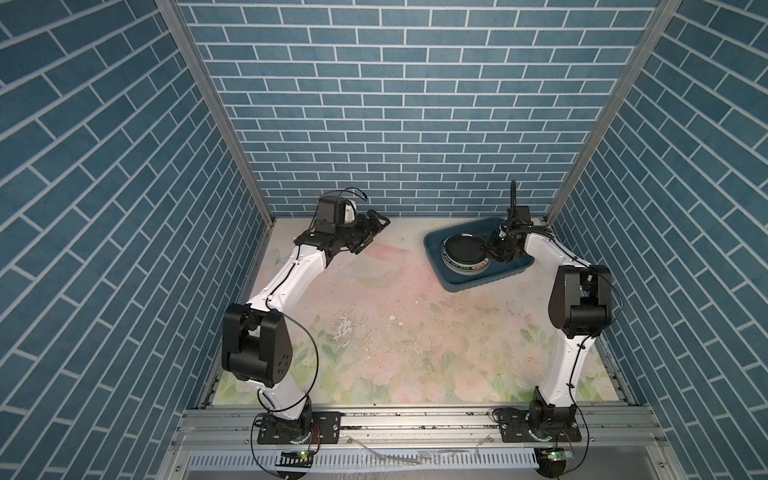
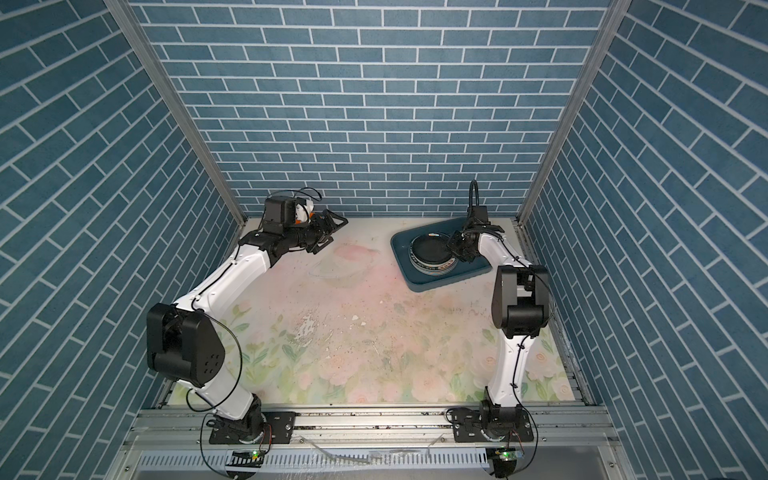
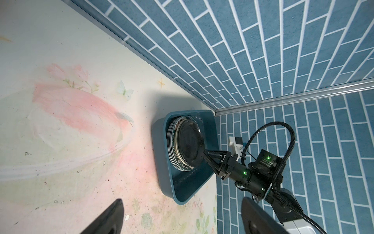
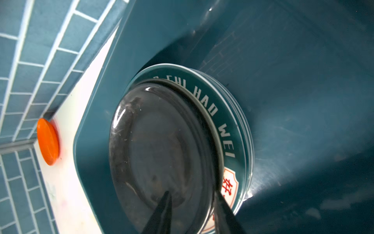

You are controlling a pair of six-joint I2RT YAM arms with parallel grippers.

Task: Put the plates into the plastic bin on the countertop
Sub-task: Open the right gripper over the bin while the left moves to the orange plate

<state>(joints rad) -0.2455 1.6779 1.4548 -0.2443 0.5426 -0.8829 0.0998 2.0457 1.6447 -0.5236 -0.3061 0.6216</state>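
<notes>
Two dark fingers (image 4: 159,214) of the right claw (image 4: 192,202) are seen closest, at the lower edge of the right wrist view. They are parted to either side of the rim of a black plate (image 4: 162,145). The rim is straddled but does not appear pinched, so this claw is judged released.

The black plate is laid face up on top of the stack (image 1: 467,268), over a lettered plate (image 4: 224,121) with a teal rim. The stack is set in the left half of the plastic bin (image 1: 494,279), which is placed on the desk (image 1: 374,324) at the upper right of both top views, near the back wall. Being round, the plates are given no long axis; they lie flat. The bin's long axis is run across the frame, rising slightly to the right.

An orange disc (image 4: 48,141), judged to be another plate, is seen on the desk outside the bin, at the foot of the tiled wall. The left claw (image 1: 372,236) is held wide open and empty at the upper left centre, well apart from the bin.

The step in hand is judged to be the letting go of the black plate. Next, the right claw is to be lifted clear without the rim being dragged. A tight approach by the wall is then called for to fetch the orange disc.
</notes>
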